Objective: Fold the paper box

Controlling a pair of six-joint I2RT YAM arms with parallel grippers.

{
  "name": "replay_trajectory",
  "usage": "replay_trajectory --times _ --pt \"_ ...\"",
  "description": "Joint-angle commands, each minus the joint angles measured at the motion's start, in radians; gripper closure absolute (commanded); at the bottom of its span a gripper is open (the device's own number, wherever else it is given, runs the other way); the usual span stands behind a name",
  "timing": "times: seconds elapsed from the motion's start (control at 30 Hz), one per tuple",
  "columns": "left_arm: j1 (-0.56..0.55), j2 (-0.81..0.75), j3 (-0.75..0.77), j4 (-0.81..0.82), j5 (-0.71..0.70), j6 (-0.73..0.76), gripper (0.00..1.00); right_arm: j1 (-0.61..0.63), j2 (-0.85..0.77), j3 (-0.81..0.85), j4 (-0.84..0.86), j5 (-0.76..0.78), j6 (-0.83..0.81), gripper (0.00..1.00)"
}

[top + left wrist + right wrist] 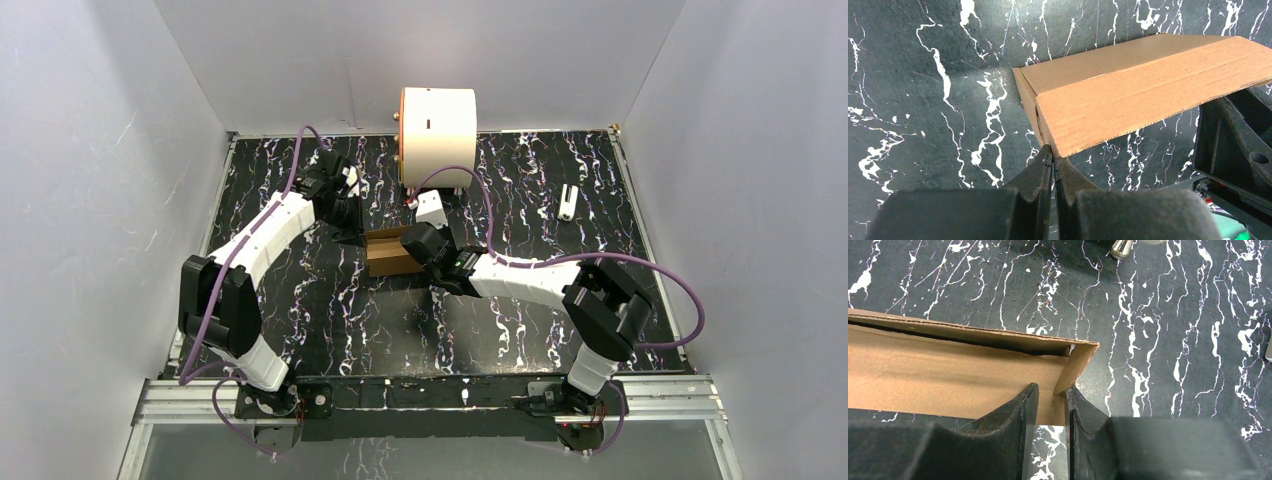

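Top external view: both arms reach up from the bottom edge and meet at the paper box (390, 258), which lies near the middle of the black marbled table (330, 330).
right gripper (1050, 396): jaws part-way apart and clamped on nothing. They straddle the lower corner of the box's upright end flap (1077, 365), which sits close to the right-hand finger, with a clear gap on the other side.
left gripper (1053, 154): fingers shut on the thin cardboard edge at the box's end. The tips are at the near left corner of the box's top panel.
box, place: centre of the top view, between the two grippers, with the left gripper at its left end and the right gripper at its right end.
box, long axis: roughly left to right in the top view. In the left wrist view it runs from lower centre to upper right.
box, facing: the flapped end points toward the right gripper, and the inner face shows in the right wrist view.
relation for the next move: the flap lies straight ahead of the right fingers, inside their gap. That arm looks better placed to work the flap, with the left tip likely bracing the far end.
far side: a white cylinder with an orange rim (438, 135) stands beyond the box at upper centre, apart from it.
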Motion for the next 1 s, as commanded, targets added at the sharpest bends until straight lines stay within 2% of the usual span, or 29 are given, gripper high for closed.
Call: replay_trajectory --times 0.0,0.3,0.43,0.7,0.97 --pt "-0.020 -0.055 -0.041 -0.019 -0.017 0.003 1.00 0.015 0.036 -0.010 -0.062 -0.097 0.037 0.64" --pt "-0.069 -0.113 -0.158 0.063 -0.082 -0.029 1.00 0.015 -0.004 -0.016 -0.046 -0.108 0.028 0.64" --pt "-0.077 -0.129 -0.201 0.093 -0.115 -0.047 1.00 0.015 -0.049 -0.034 -0.028 -0.095 0.003 0.60" --pt "-0.090 -0.121 -0.211 0.108 -0.142 -0.053 1.00 -0.001 -0.155 -0.061 -0.023 -0.098 -0.014 0.56" --pt "-0.093 -0.118 -0.206 0.109 -0.147 -0.049 1.00 -0.060 -0.209 -0.091 0.004 -0.143 -0.027 0.63"
